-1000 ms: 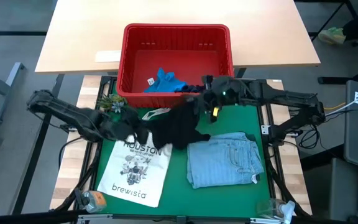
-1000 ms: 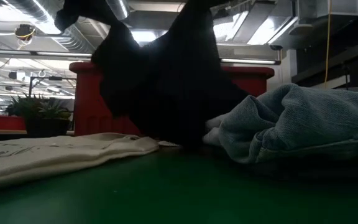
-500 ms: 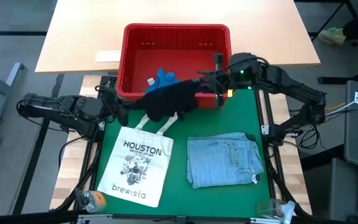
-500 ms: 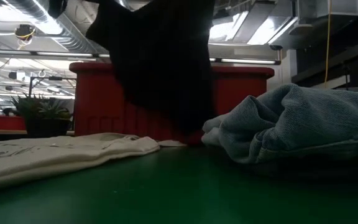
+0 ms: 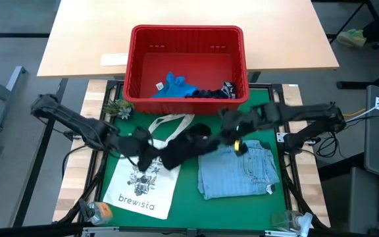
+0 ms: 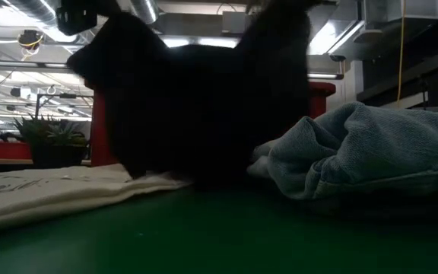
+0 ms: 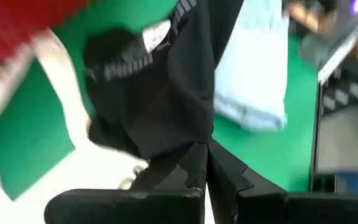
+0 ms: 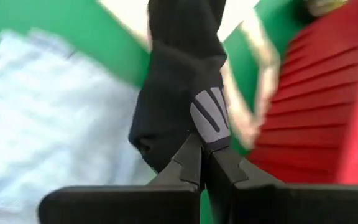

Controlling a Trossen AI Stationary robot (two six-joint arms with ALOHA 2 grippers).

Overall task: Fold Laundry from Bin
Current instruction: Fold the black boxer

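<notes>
A black garment [image 5: 183,146] stretches between my two grippers above the green mat, over the handles of the white tote bag [image 5: 143,179]. My left gripper [image 5: 143,150] is shut on its left end and my right gripper [image 5: 227,135] on its right end. In the low view the garment [image 6: 196,106] hangs as a dark sheet whose lower edge reaches the tote [image 6: 52,190]. The red bin [image 5: 186,62] stands at the far edge of the mat, with a bright blue garment [image 5: 175,85] and a dark one [image 5: 212,93] lying inside. My left gripper pinches an edge of the black garment [image 7: 185,146] between its two fingers, slanting down from the table's left. The cloth runs away from the fingertips toward the other gripper. My right gripper pinches the cloth just beside a grey striped patch [image 8: 209,124], slanting down from the table's right. The garment sags between the two holds.
A folded light blue denim piece [image 5: 235,170] lies on the mat at the near right, right beside the hanging garment [image 6: 363,152]. A small plant [image 5: 117,108] sits at the bin's left corner. A wooden table [image 5: 84,39] carries the bin's far part.
Both grippers swung the black garment toward the bin and up, then back toward the near edge and down. The garment, bunched near the bin's front wall half a second ago, now spreads wider between the grippers and hangs lower, over the tote's handles.
</notes>
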